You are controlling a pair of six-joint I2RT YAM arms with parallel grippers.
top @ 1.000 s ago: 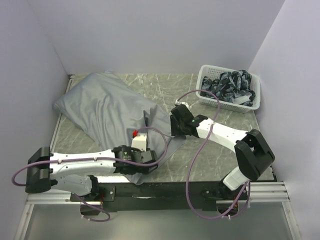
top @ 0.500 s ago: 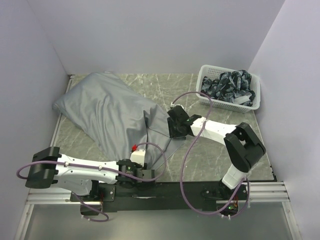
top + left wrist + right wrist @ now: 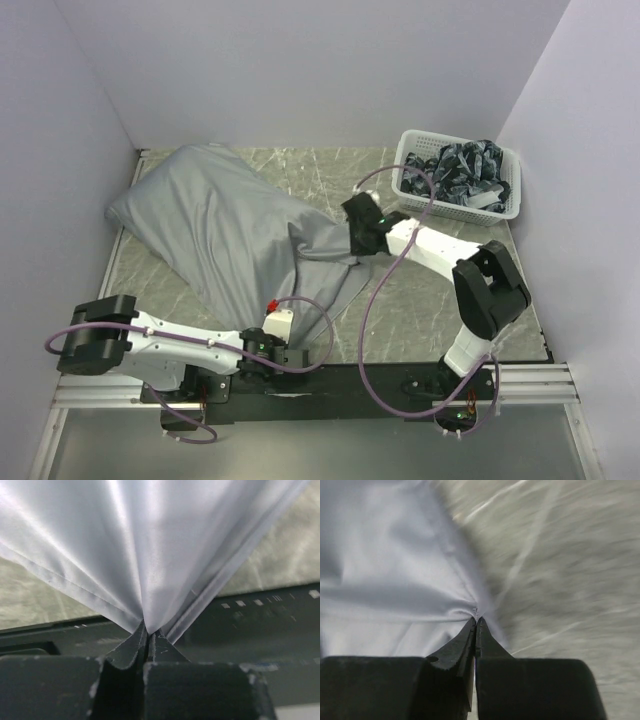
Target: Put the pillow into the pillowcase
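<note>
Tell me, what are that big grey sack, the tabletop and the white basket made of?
The large grey fabric sack looks like smooth woven cloth, faintly shiny, with stitched hems. The grey-veined tabletop looks like marble or a marble-print laminate. The white lattice basket looks like moulded plastic.

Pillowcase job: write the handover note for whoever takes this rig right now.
Left tool: shut on the pillowcase hem, at the near edge of the table.
Right tool: shut on another edge of the same cloth, mid-table.
Things: the pillowcase lies bulging across the left half of the table, its loose end stretched between the two tools. No pillow shows; it is probably inside.
Done: apparently the insertion.
Left: check the pillow is fully covered, then release both tools.
</note>
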